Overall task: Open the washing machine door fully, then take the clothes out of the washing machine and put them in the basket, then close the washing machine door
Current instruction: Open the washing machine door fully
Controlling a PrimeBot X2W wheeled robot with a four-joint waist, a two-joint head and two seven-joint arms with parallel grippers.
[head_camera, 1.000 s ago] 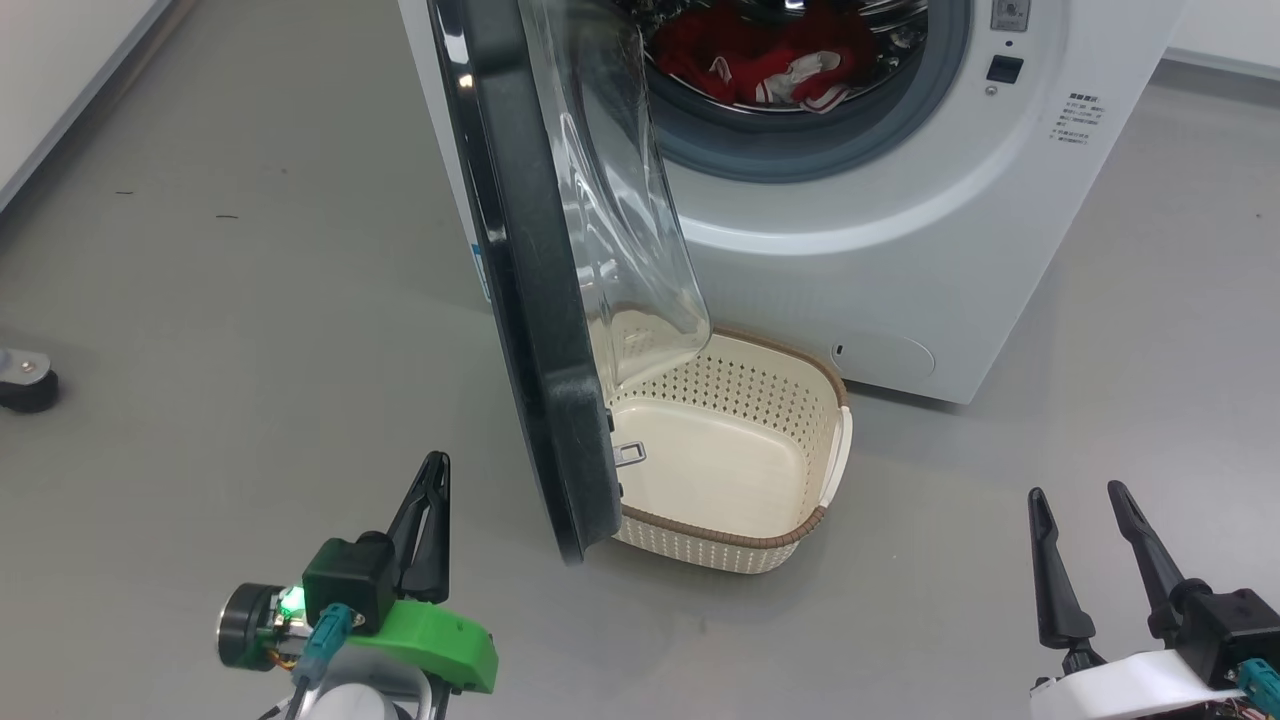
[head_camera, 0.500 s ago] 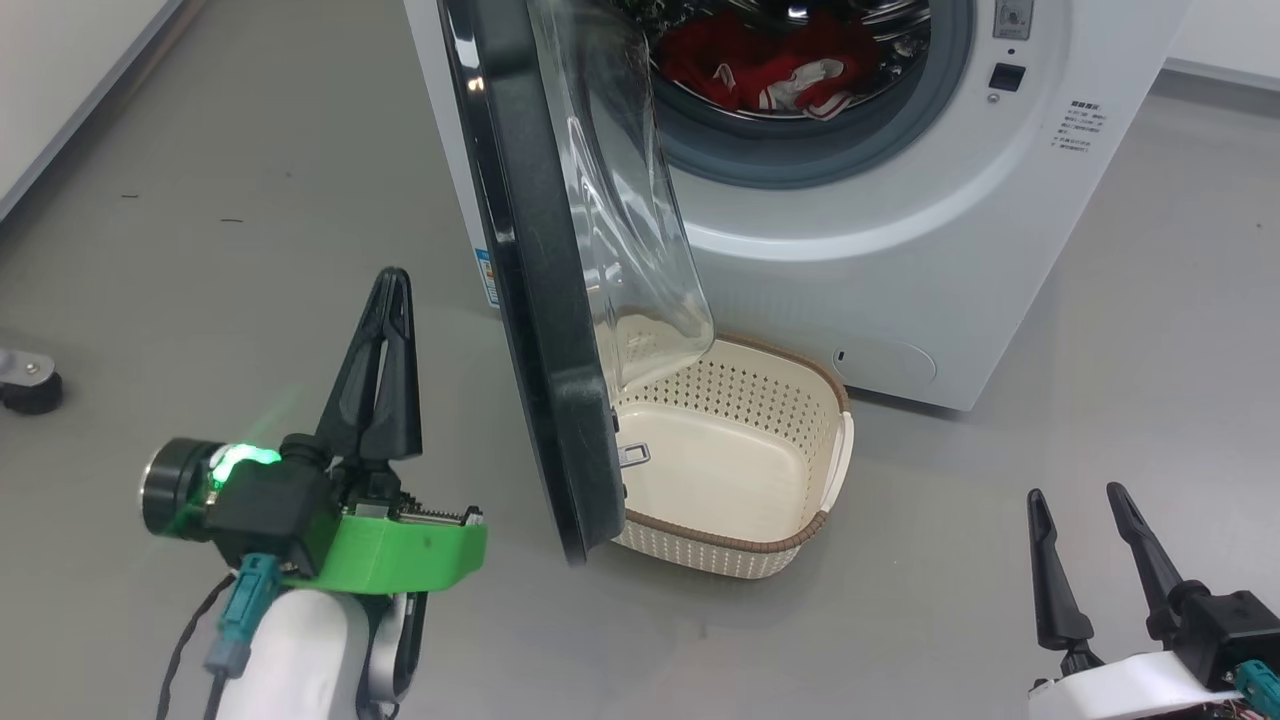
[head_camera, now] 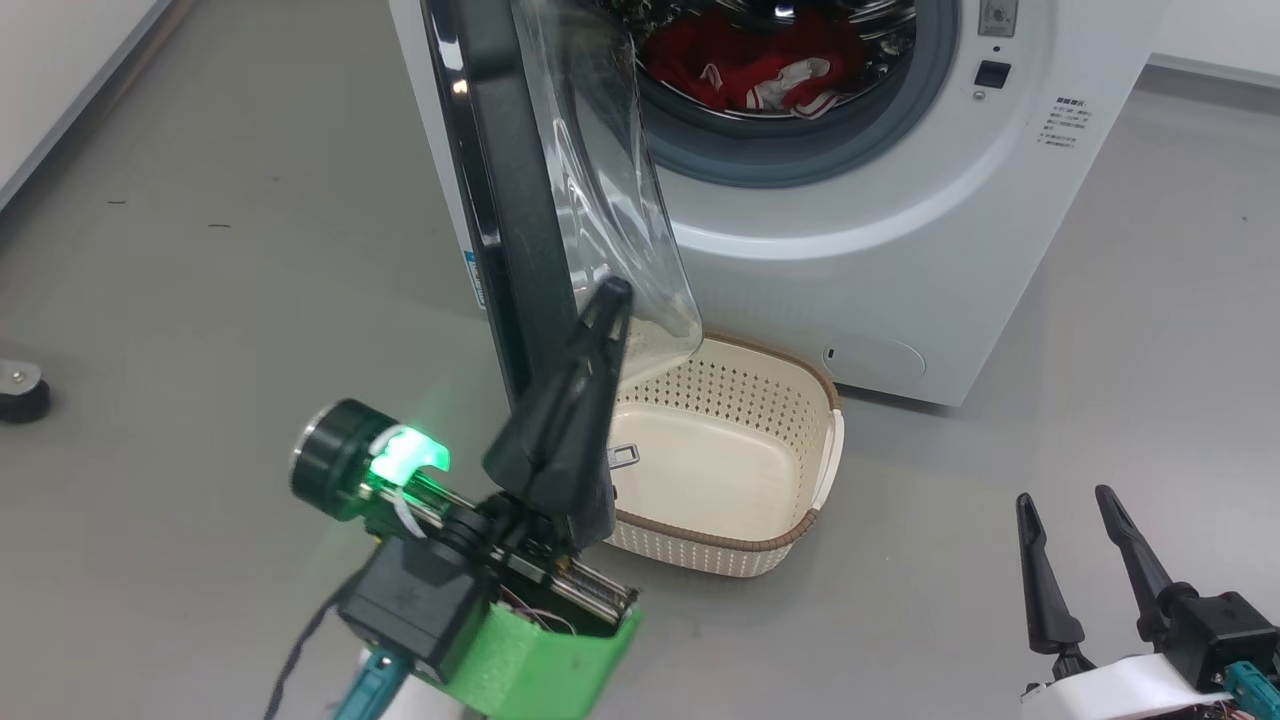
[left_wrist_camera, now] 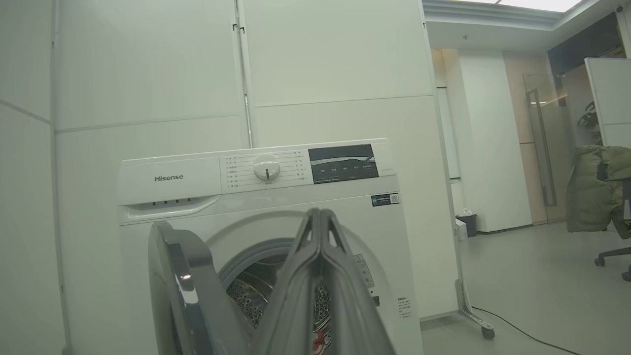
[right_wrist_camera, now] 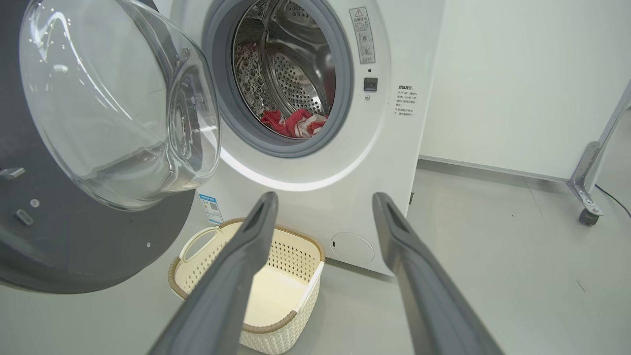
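The white washing machine stands ahead with its door partly swung out, edge-on to the head view. Red clothes lie in the steel drum, the same clothes showing in the right wrist view. The cream basket sits on the floor under the door's glass bowl. My left gripper is shut on nothing, raised across the door's lower edge; I cannot tell if it touches. From its wrist the left gripper points at the drum, the door to its left. My right gripper is open, low right.
A black caster sits on the grey floor far left. A metal frame leg with a wheel stands right of the machine. An office chair with a jacket is farther off. Open floor lies left and right of the machine.
My left gripper has risen and swung right, from the floor side left of the door to across the door's lower edge. The head camera shifted slightly. The right arm is still.
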